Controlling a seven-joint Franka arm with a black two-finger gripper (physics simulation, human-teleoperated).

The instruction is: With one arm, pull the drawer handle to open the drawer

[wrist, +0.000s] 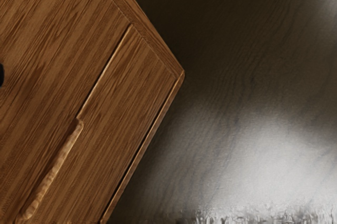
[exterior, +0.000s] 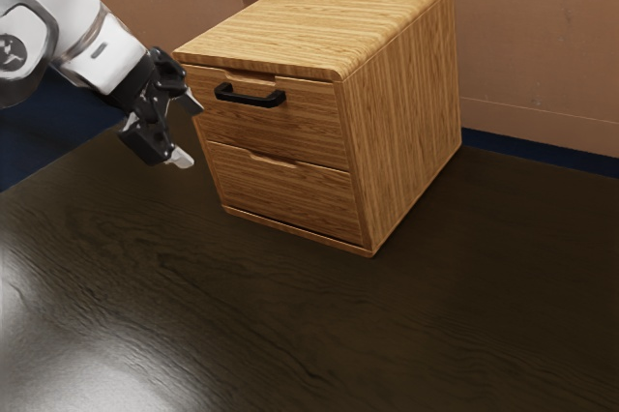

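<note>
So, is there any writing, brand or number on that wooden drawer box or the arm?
None readable.
The light-brown wooden two-drawer cabinet, its black bar handle and the dark wooden table carry no text.
A dark round emblem on the white robot arm is too blurred to read.

Legible text, labels, brands, numbers, signs: none.

Sole candidate: a dark round mark (exterior: 12, 49) on the white shell of the arm (exterior: 75, 30), left of the cabinet (exterior: 329, 93) in the exterior view. It cannot be read.
</note>
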